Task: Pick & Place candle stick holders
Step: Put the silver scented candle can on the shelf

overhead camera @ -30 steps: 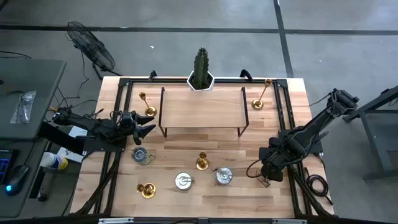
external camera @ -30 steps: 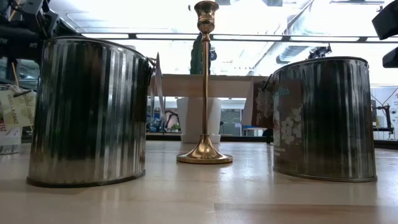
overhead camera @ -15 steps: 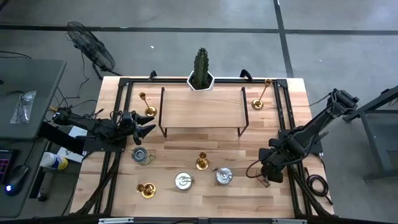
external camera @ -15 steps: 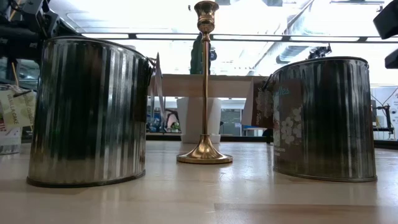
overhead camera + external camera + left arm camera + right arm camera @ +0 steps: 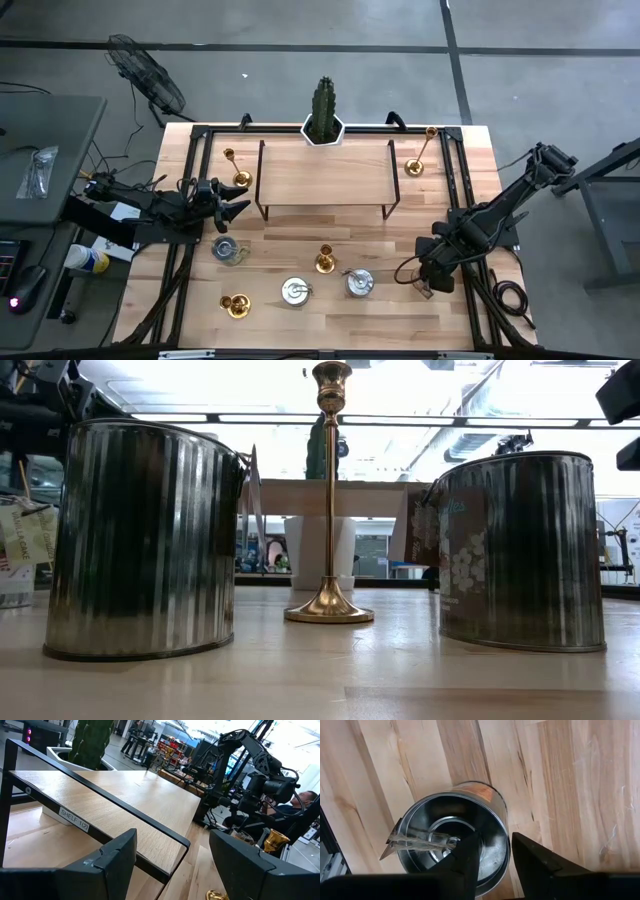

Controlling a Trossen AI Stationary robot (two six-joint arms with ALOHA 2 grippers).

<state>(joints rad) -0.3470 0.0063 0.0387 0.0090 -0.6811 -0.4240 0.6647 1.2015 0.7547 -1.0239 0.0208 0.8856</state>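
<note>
Holders first: you have four brass candle stick holders on the table. Tall holder (image 5: 421,154) sits at the far right corner, just right of the shelf (image 5: 325,176). Second tall holder (image 5: 236,168) is at the far left, just left of the shelf. Third tall holder (image 5: 324,260) stands near centre, between two tins. Fourth holder (image 5: 235,304) is at the near left.

Left gripper (image 5: 238,206) hovers over the table's left side, just near of the far-left holder, fingers (image 5: 107,865) spread apart with nothing between them; your left wrist view looks across the shelf top toward the cactus (image 5: 323,108).

Right gripper (image 5: 432,281) hangs low at the near right, right of the right tin (image 5: 359,283). Its fingers (image 5: 466,860) are slightly apart, gripping nothing, directly above that open tin (image 5: 455,837).

Middle tin (image 5: 294,291) sits near centre, left tin (image 5: 229,249) just near of the left gripper.
</note>
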